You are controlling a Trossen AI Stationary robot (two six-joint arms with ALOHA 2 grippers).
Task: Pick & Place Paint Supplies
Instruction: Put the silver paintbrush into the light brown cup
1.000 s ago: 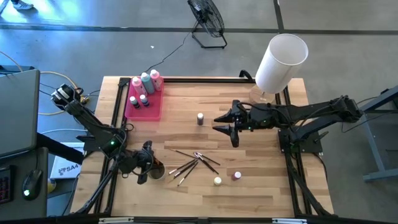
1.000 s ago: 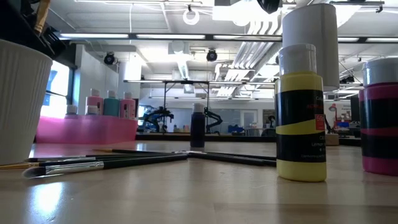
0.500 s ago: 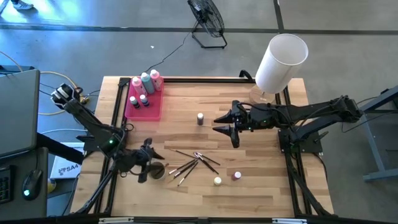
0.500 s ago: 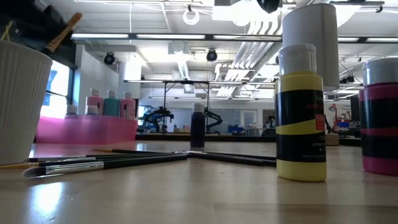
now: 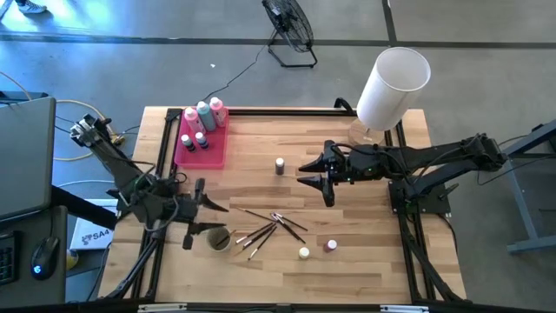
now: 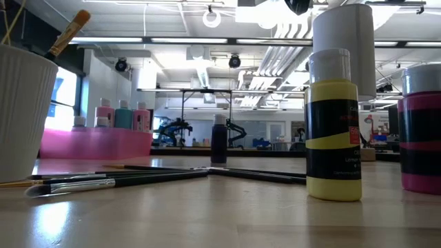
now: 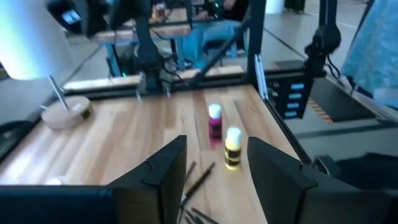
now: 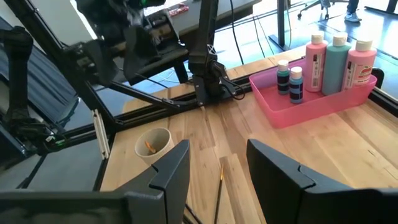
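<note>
Brush point(image 6: 67, 32) in cup point(image 6: 21, 114); left pincer point(image 5: 198, 215) open, empty.

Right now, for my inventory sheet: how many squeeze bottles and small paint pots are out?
Squeeze bottles: 3
Small paint pots in the pink tray: 2
Small paint pots on the table: 3
Total: 8

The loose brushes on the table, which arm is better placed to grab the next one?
Probably the left. Its open gripper hangs beside the white cup, right next to the brush pile. The right gripper waits open, farther up the table, nearer the lone paint pot.
</note>
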